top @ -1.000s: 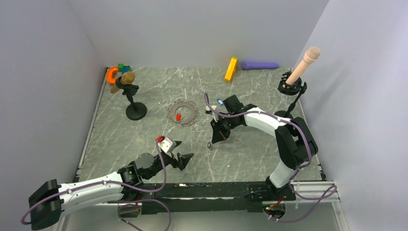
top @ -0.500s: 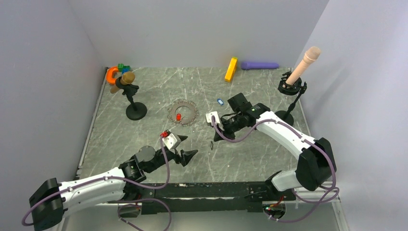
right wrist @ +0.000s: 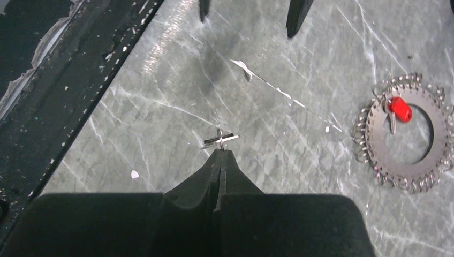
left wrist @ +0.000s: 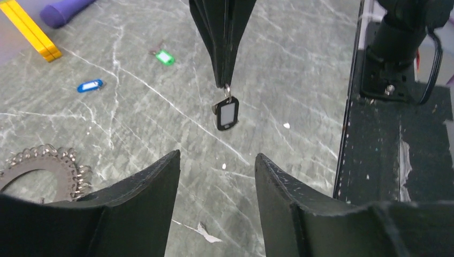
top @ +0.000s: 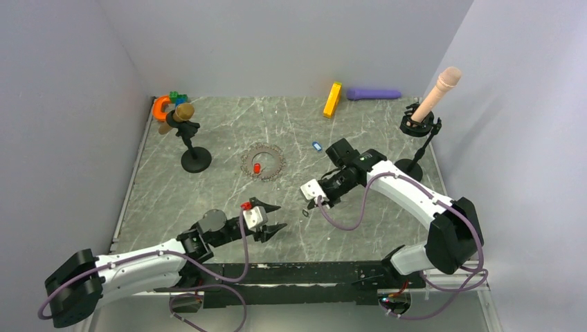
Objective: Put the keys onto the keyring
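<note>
My right gripper (top: pixel 309 209) is shut on the small metal ring of the black-rimmed key (left wrist: pixel 226 113), which hangs well above the table. It shows edge-on in the right wrist view (right wrist: pixel 220 140), at the tip of that gripper (right wrist: pixel 220 152). My left gripper (top: pixel 280 216) is open and empty, a short way to the key's left and pointing at it (left wrist: pixel 217 156). The keyring (top: pixel 263 161) lies flat mid-table with the red key (top: pixel 257 168) on it. The blue key (top: pixel 316 146) and the green key (left wrist: pixel 165 57) lie loose beyond.
A black stand (top: pixel 194 159) holding a brown piece is at the left, with an orange horseshoe piece (top: pixel 161 107) behind it. A yellow block (top: pixel 332 99) and purple cylinder (top: pixel 374 93) lie at the back. A stand with a peach cylinder (top: pixel 435 93) is at the right.
My right gripper has lifted the black-rimmed key higher. My left gripper has moved right, toward the key, still open.
</note>
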Controlling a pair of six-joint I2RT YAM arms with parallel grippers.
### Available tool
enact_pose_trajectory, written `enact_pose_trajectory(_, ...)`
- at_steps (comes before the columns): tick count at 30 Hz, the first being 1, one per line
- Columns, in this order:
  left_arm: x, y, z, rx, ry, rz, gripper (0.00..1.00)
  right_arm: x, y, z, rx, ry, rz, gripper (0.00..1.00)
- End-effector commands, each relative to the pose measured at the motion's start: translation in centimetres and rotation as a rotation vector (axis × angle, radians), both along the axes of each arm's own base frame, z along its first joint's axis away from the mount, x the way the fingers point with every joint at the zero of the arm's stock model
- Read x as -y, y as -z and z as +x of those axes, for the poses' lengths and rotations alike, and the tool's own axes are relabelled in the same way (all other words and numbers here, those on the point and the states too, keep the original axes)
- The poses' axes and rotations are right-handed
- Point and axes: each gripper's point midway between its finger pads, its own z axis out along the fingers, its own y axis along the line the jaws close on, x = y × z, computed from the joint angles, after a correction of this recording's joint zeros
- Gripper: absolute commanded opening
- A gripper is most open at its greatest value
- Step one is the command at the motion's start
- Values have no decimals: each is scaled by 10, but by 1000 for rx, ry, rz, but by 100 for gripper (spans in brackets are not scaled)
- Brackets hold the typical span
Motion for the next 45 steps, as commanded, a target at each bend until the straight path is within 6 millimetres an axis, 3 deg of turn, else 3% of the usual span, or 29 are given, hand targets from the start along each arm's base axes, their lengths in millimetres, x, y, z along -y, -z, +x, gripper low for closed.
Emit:
enact_pose_trajectory(1,14,-14,1,113,67,23,57,-13,-15,-9,57,-111,58,0)
enact_pose_trajectory(15,43,-21,2,51,133,-39,42,-20,-6,-21,49,-141,24,0)
enact_pose_trajectory(24,53,-15,1,-27,149,-66,34,-25,-12,-20,14,-98,35,0)
enact_pose_trajectory(35,54,-13,-3,-94,157,-95,33,-28,-15,-14,-9,-33,28,0)
enact_pose_trajectory(45,53,-7,10,-144,79,-70,33,-30,-17,-10,-10,-8,27,0)
